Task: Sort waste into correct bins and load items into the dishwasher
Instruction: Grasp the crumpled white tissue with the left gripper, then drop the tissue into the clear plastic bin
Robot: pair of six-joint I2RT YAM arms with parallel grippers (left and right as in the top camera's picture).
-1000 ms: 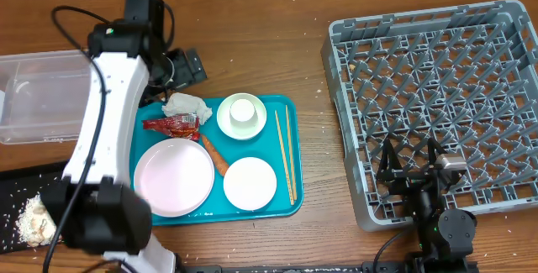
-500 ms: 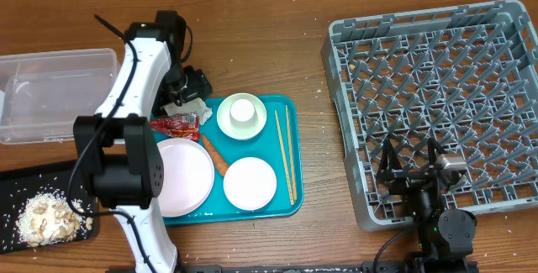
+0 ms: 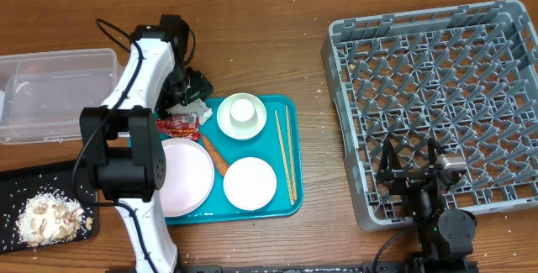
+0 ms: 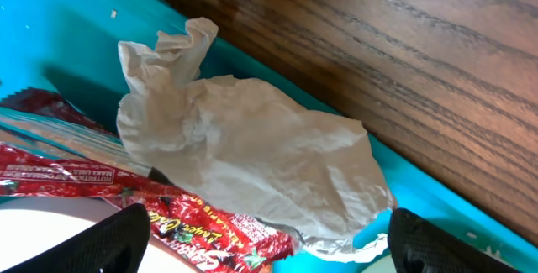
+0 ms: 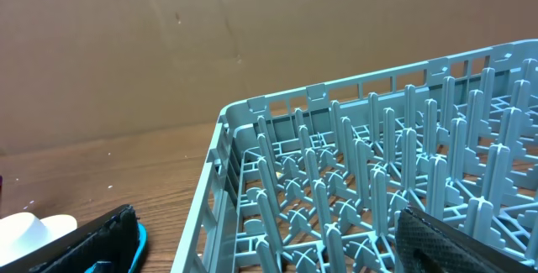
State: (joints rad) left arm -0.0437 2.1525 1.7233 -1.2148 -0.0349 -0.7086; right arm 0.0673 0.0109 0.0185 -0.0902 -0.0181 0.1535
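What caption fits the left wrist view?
Open left hand over a crumpled white napkin beside a red snack wrapper at the edge of a teal tray.

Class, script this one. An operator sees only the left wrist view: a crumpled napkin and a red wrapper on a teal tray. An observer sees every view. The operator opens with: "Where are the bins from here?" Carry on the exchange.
Observer: The clear tub sits on the table to the left of the teal tray, apart from it.
Operator: And the second bin?
Observer: The black tray lies at the bottom-left of the overhead view, with a heap of rice-like scraps in it.
Operator: What about the other arm?
Observer: The right pincer is open and empty, over the near side of the grey dish rack, which holds no dishes.
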